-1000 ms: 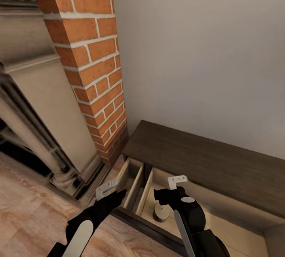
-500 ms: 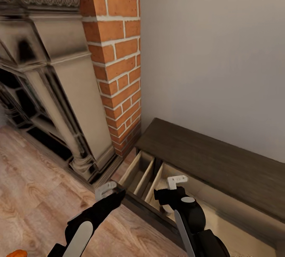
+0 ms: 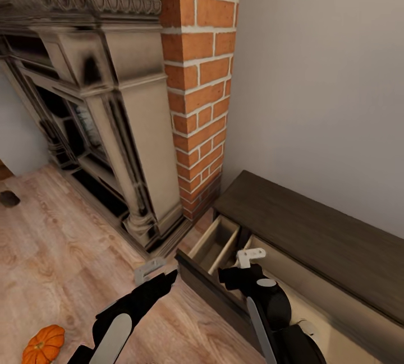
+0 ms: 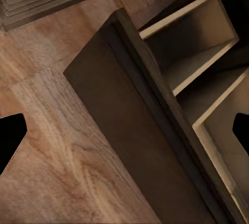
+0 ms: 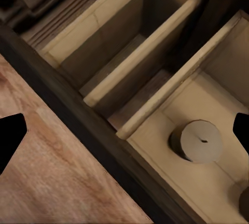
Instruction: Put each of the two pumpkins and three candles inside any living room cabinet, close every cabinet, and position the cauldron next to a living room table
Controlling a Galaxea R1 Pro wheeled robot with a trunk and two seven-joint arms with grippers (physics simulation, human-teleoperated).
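The cabinet [image 3: 314, 235] is a long, low unit of dark brown wood standing against the pale wall, just beside the brick column [image 3: 199, 89] of the fireplace [image 3: 106, 100]. Its drawer is pulled out, showing pale wood compartments split by thin dividers, with a flat dark front and no handle.

In the right wrist view a candle [image 5: 197, 140] stands upright in the wide compartment: a short, stubby cream cylinder with a tiny dark wick, apart from the compartment walls. Part of a second round object [image 5: 244, 200] sits at the picture's edge in the same compartment; what it is cannot be told.

A pumpkin [image 3: 44, 344] lies on the wooden floor [image 3: 62, 252] well apart from the cabinet, on the robot's left. It is bright orange, ribbed and round.

The left gripper [image 3: 150, 270] hangs over the floor just beside the drawer front, its fingers spread and holding nothing. The right gripper [image 3: 251, 256] hangs over the open drawer, fingers likewise spread and empty.
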